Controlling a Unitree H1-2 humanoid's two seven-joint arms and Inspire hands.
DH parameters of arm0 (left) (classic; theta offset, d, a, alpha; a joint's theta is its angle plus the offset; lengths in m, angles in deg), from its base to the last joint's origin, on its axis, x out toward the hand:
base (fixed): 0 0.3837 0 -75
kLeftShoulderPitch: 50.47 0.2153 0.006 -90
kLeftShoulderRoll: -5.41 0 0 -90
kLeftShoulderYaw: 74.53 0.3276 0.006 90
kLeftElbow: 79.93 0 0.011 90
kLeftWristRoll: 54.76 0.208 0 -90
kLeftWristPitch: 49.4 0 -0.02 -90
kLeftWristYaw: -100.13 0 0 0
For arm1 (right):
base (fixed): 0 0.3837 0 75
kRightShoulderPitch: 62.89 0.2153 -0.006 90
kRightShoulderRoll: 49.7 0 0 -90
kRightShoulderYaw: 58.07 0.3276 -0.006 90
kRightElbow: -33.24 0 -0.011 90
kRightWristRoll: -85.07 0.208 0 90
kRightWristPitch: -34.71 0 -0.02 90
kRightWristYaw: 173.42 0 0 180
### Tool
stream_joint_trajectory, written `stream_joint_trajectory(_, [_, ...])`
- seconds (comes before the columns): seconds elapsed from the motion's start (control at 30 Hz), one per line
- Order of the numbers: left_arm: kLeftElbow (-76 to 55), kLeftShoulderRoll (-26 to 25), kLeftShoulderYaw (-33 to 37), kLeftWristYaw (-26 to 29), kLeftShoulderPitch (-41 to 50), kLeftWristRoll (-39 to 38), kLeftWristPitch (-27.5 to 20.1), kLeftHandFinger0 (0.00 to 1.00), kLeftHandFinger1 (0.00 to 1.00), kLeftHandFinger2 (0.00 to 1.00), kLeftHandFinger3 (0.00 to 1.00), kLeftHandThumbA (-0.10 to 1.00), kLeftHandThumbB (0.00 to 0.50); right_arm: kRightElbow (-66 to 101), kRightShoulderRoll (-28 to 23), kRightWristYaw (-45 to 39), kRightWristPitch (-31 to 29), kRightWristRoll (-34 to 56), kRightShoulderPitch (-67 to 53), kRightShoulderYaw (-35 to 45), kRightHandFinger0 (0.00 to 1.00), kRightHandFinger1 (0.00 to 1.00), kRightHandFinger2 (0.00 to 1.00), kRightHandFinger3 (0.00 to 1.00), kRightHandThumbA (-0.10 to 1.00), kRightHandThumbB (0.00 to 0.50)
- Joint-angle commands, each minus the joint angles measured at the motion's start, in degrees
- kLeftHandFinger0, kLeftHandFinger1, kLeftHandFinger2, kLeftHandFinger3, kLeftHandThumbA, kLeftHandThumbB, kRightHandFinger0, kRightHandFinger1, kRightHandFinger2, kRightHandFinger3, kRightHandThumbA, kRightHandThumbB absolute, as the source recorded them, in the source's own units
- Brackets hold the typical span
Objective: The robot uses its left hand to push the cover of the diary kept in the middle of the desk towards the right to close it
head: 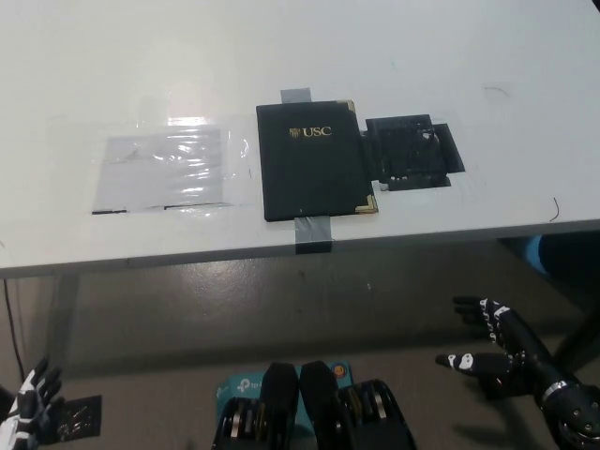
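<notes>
At seven o'clock the left hand (26,405) hangs below the desk (422,37), fingers spread, holding nothing. At four o'clock the right hand (495,349) rests empty, fingers apart. Mid-desk, the diary (313,159) lies closed.

The left hand (23,412) is cut off by the picture's bottom left corner, so only part shows. The tabletop (450,56) runs past the top, left and right edges. The gold lettering on the diary (314,159) is partly too small to read.
</notes>
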Motion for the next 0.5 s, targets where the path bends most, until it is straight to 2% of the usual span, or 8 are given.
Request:
stream_joint_trajectory(0.0, [3.05, -0.66, -1.26, 0.07, -1.09, -2.02, -5.02, 1.0, 1.0, 1.0, 1.0, 1.0, 0.378, 0.92, -0.3, 0.84, -2.22, -0.06, 1.17, 0.75, 0.82, 0.87, 0.83, 0.83, 1.0, 0.467])
stream_joint_trajectory(0.03, [3.9, -0.74, -1.57, 0.2, -1.3, -2.09, -4.98, 1.0, 1.0, 1.0, 1.0, 1.0, 0.386, 0.67, -0.32, 0.88, -2.48, -0.36, 1.27, 0.5, 0.83, 0.87, 0.83, 0.83, 1.0, 0.461])
stream_joint_trajectory(0.17, [5.6, -0.75, -2.37, 0.59, -2.02, -2.38, -3.65, 1.0, 1.0, 1.0, 1.0, 1.0, 0.445, 0.16, -0.16, 1.05, -2.51, -0.31, 1.5, 0.59, 0.81, 0.86, 0.82, 0.83, 1.0, 0.488])
stream_joint_trajectory(0.2, [5.47, -0.82, -2.52, 0.65, -2.15, -2.33, -3.6, 1.0, 1.0, 1.0, 1.0, 1.0, 0.433, 0.12, -0.08, 0.97, -2.55, -0.1, 1.55, 0.67, 0.82, 0.86, 0.82, 0.83, 1.0, 0.489])
stream_joint_trajectory(0.3, [5.37, -0.92, -3.08, 0.52, -2.75, -3.2, -2.01, 1.0, 1.0, 1.0, 1.0, 1.0, 0.449, -0.46, 0.3, 1.07, -2.5, 0.34, 1.99, 0.98, 0.82, 0.86, 0.82, 0.82, 1.0, 0.5])
stream_joint_trajectory(0.4, [5.27, -0.17, -3.77, 1.16, -2.95, -3.51, -1.51, 1.0, 1.0, 1.0, 1.0, 1.0, 0.436, 0.14, 0.61, 0.93, -1.91, 0.81, 1.61, 1.37, 0.84, 0.88, 0.83, 0.82, 1.0, 0.5])
stream_joint_trajectory(0.47, [4.83, 0.32, -4.13, 1.43, -2.84, -3.57, -1.25, 1.0, 1.0, 1.0, 1.0, 1.0, 0.461, 0.37, 0.42, 1.23, -1.72, -0.11, 1.59, 0.97, 0.82, 0.87, 0.83, 0.83, 1.0, 0.498])
